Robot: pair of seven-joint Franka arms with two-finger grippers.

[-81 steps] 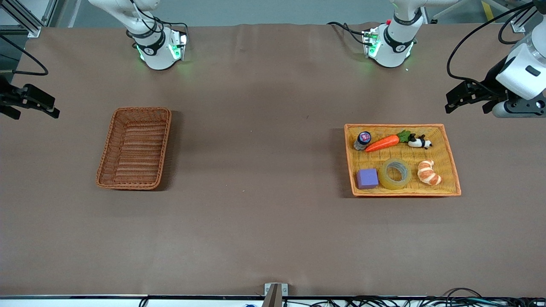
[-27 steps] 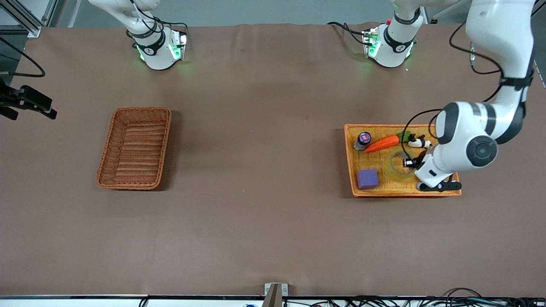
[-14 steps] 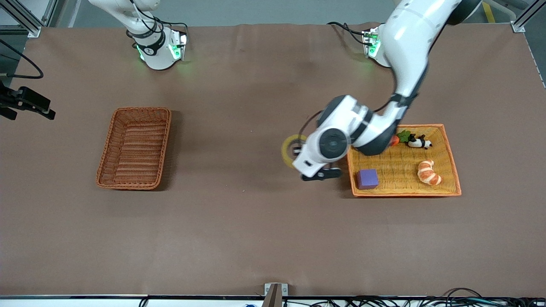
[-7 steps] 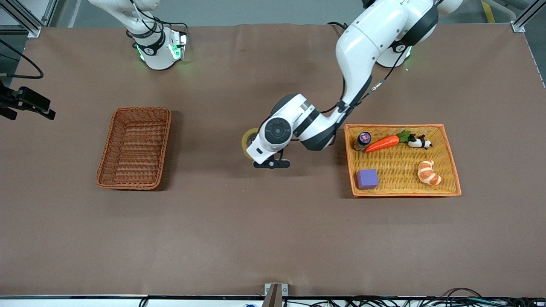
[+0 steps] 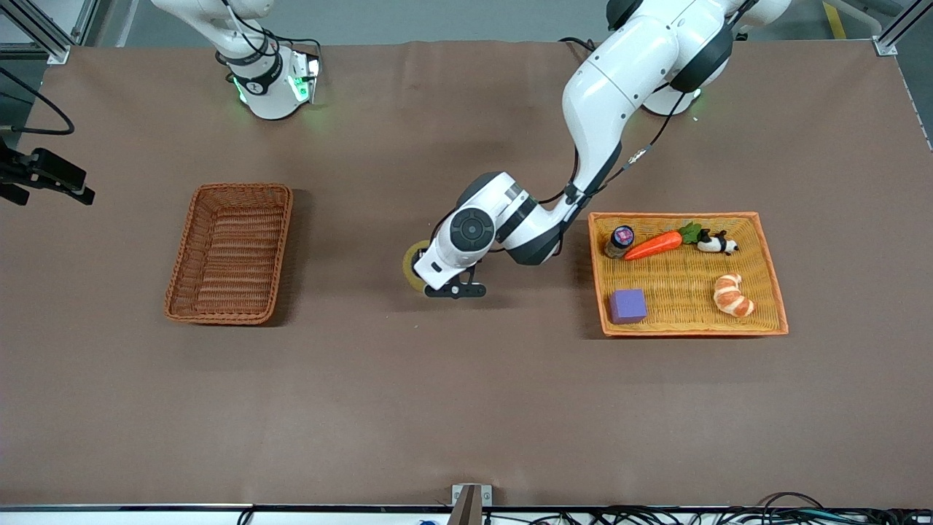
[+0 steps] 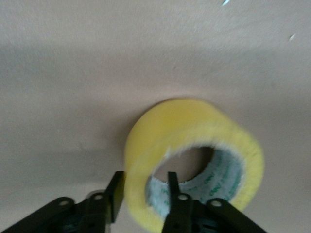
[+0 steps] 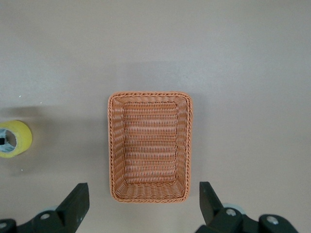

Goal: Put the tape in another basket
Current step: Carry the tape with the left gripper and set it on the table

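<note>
The tape (image 5: 410,264), a yellowish roll, lies flat on the bare table between the two baskets. My left gripper (image 5: 426,271) is opening around its wall, one finger outside and one inside the ring, as the left wrist view shows (tape (image 6: 194,131), gripper (image 6: 145,194)). The reddish-brown basket (image 5: 232,251) lies empty toward the right arm's end. My right gripper (image 5: 73,186) waits open, high above that basket (image 7: 150,95); in its wrist view the gripper (image 7: 143,206) frames the basket and the tape (image 7: 14,138) shows at the edge.
The orange-yellow tray (image 5: 773,292) at the left arm's end holds a small bottle (image 5: 619,240), a carrot (image 5: 656,244), a panda toy (image 5: 718,243), a croissant (image 5: 731,294) and a purple block (image 5: 627,305).
My left arm lifted the tape out of the orange-yellow tray and carried it toward the right arm's end; in the last half second it moved a little farther and lower. The right arm stayed still.
</note>
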